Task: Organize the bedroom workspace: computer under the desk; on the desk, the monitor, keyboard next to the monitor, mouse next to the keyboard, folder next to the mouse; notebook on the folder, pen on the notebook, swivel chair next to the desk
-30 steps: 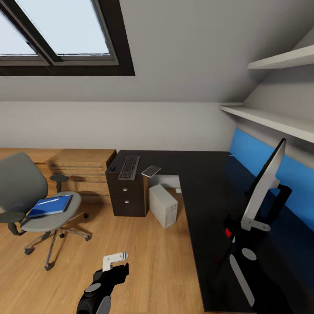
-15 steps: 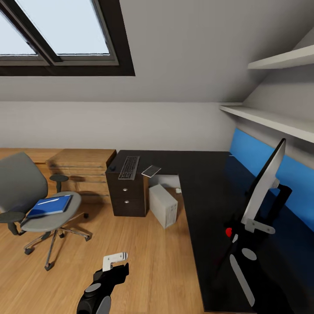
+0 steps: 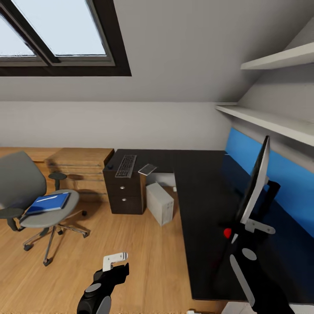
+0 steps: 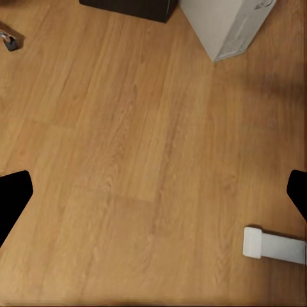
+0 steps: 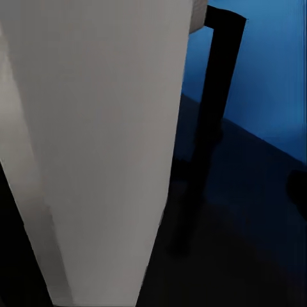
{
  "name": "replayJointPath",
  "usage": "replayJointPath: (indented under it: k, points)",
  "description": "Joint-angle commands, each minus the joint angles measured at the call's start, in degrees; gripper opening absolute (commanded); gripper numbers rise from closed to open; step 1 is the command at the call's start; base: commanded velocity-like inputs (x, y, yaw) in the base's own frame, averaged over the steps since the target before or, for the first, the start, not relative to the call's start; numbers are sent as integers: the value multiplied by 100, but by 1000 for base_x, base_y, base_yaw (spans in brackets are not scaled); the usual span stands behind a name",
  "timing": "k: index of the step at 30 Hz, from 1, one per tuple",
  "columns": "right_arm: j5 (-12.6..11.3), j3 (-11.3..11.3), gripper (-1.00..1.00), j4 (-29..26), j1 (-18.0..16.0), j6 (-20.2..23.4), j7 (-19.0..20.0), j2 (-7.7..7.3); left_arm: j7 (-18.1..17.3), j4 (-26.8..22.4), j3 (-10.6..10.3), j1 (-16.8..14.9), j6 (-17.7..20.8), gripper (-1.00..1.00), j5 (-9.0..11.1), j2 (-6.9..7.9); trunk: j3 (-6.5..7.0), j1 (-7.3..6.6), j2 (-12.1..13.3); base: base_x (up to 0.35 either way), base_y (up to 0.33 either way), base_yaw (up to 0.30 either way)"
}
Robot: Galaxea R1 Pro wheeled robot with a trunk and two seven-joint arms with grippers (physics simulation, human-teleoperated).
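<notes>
Monitor (image 3: pixel 255 181) stands on desk (image 3: pixel 205 205), unlabelled.

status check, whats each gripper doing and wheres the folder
Right gripper at the monitor back, grip unclear. Left gripper open over bare floor. Folder on the swivel chair, keyboard on the desk.

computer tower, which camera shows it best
The head view: the whole white computer stands on the wood floor beside the drawer unit, under the desk's edge. The left wrist view catches just one corner of it.
</notes>
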Motion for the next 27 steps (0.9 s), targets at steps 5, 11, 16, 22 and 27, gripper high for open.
replayJointPath:
  k: [5, 11, 16, 22, 27]
  points:
    - [-26, 18, 100, -7, -4, 16, -23, -4, 57, -4, -6, -5, 12, 100, 60, 1, -10, 1, -9, -54, -207, 0]
    - [-25, 33, 100, -7, -4, 16, -19, -4, 58, -8, -11, -5, 12, 100, 60, 1, -10, 1, -9, -6, -225, 0]
    - [-23, 34, 100, -7, -4, -5, 2, -19, 57, -9, -4, -5, 12, 100, 60, 1, -10, 1, -9, 0, -194, 0]
    - [-21, 35, 100, -7, -4, -10, 8, -21, 58, -8, -4, -5, 12, 100, 60, 1, -10, 1, -9, 0, -42, 0]
    - [-21, 35, 100, -7, -4, -10, 8, -21, 60, -9, -4, -5, 12, 100, 60, 1, -10, 1, -9, 0, -3, 0]
